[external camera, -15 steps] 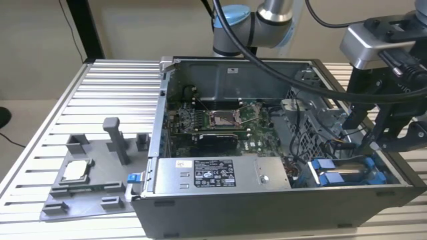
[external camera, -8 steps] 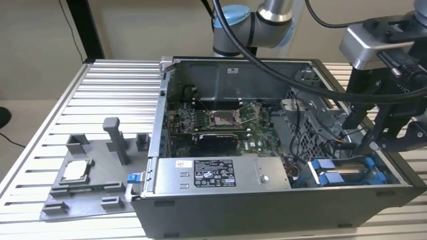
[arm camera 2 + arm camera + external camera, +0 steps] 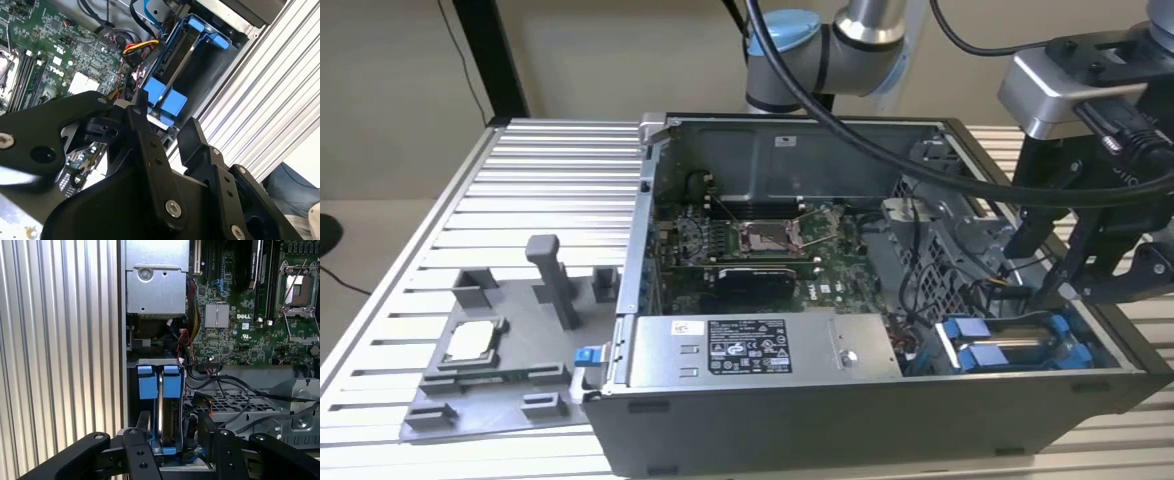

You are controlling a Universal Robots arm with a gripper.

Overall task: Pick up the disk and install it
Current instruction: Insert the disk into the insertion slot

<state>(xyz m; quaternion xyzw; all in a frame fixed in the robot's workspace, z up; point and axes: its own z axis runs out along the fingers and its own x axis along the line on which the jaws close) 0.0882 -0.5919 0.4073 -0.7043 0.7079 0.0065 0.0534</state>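
Note:
The disk [image 3: 171, 407] stands on edge in the drive bay at a corner of the open computer case [image 3: 854, 420], held in a blue carrier frame [image 3: 166, 99] with blue tabs on top. A second blue-framed slot sits right beside it. In the exterior view the blue carriers [image 3: 1014, 348] lie at the case's right front. My gripper [image 3: 174, 427] hangs just above the bay, open, with one black finger [image 3: 143, 424] on each side of the disk's end. Nothing is clamped between them. The exterior view shows my gripper [image 3: 1074, 285] over the case's right wall.
A grey power supply box [image 3: 747, 345] with a black label fills the case's front. The green motherboard [image 3: 747, 240] and loose cables [image 3: 225, 390] lie beside the bay. A grey fixture tray [image 3: 494, 380] holding a small silver chip [image 3: 470, 340] rests on the ribbed aluminium table [image 3: 520, 200].

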